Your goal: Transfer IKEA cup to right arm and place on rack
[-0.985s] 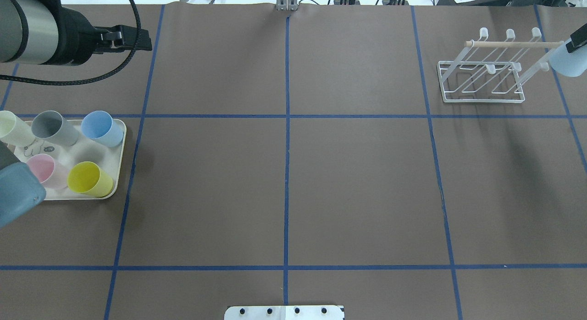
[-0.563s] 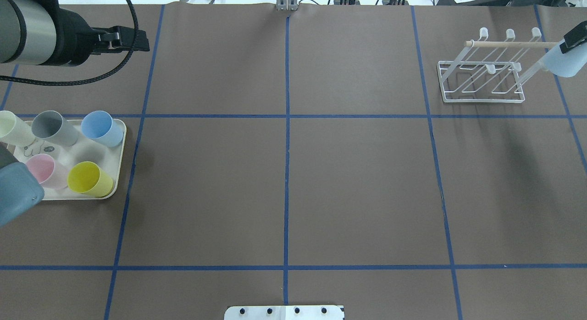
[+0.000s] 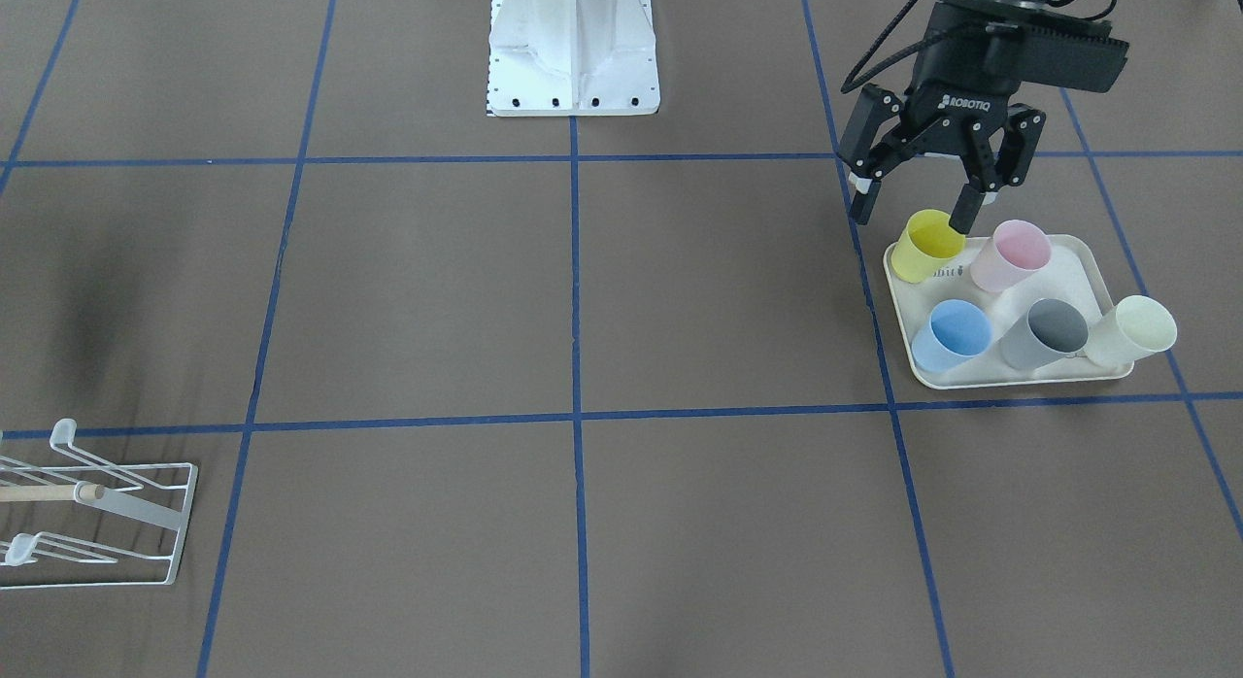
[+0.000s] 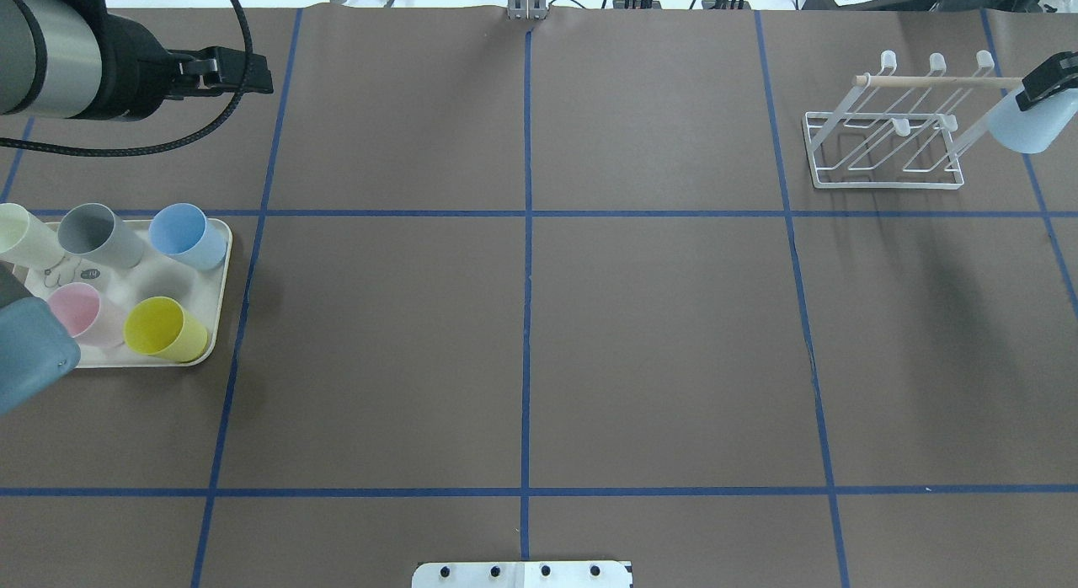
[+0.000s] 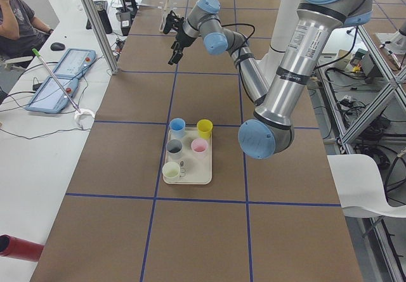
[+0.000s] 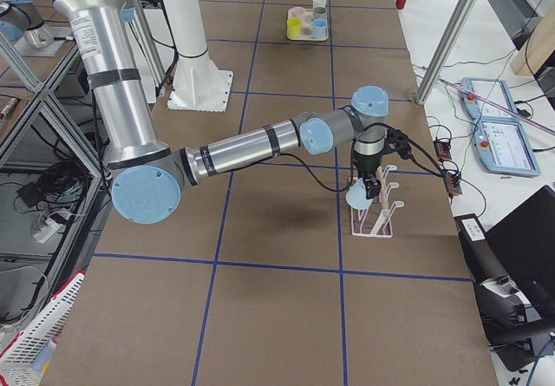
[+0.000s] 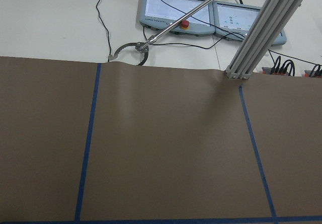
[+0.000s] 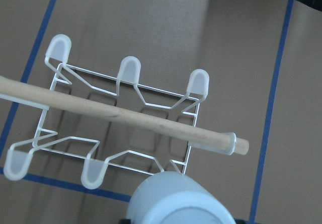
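Five cups stand on a cream tray (image 4: 224, 285) at the left edge of the overhead view: cream (image 4: 21, 234), grey (image 4: 97, 232) and blue (image 4: 187, 234) in the far row, pink (image 4: 80, 312) and yellow (image 4: 164, 328) in the near row. All five are upright with their mouths up. In the front-facing view the left gripper (image 3: 911, 215) hangs over the tray's yellow-cup corner. Its jaws are spread wide and hold nothing, and one fingertip overlaps the yellow cup's rim in that picture. Whether it touches the rim cannot be told.

The brown table (image 4: 657, 318), marked with blue tape lines, fills the middle of the frame.

At the upper right sits the white wire rack (image 4: 884, 184), with a wooden dowel (image 4: 935, 81) lying along its top. The right gripper (image 4: 1037, 99) comes in from the right edge, closed on a pale blue cup (image 4: 1023, 129). The cup is tilted, its closed base towards the wrist camera. It hangs at the rack's right end, over the near-row peg there. Five rounded pegs show bare in the wrist view, while the cup hides the tip of that last peg. Whether the peg is already inside the cup cannot be told.
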Tool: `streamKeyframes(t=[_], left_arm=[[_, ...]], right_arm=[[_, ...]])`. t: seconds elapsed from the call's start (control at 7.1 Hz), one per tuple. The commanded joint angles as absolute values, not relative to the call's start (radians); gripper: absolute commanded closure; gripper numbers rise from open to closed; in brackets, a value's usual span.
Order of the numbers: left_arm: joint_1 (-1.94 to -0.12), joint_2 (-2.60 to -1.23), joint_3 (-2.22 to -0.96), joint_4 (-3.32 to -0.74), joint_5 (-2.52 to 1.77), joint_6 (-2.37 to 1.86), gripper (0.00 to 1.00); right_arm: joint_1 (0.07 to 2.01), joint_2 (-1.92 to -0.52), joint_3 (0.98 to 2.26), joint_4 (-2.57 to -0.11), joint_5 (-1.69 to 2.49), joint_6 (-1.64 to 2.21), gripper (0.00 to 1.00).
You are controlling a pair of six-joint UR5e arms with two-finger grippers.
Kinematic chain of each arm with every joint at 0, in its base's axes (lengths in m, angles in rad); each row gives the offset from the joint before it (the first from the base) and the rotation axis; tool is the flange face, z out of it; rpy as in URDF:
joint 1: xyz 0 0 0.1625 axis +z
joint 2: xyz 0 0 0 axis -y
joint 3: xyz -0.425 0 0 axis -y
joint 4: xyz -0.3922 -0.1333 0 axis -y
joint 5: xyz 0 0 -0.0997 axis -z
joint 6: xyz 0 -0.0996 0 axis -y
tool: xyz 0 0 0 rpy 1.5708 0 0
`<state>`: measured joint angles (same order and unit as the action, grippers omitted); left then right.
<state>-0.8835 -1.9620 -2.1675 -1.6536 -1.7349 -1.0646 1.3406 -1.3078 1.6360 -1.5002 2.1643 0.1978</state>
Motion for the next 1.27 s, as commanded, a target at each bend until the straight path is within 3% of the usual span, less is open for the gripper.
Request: streamKeyframes(t=[0.0, 1.13], left_arm=[[-0.884, -1.960, -2.164, -1.655, -1.735, -1.065, 0.00], [-0.884, -1.960, -2.160, -1.655, -1.733, -1.071, 0.00]], right_arm=[[1.333, -1.304, 1.631, -1.500, 2.160, 0.198, 0.84], [1.347, -1.284, 1.611, -1.502, 2.161, 0.187, 0.84]])
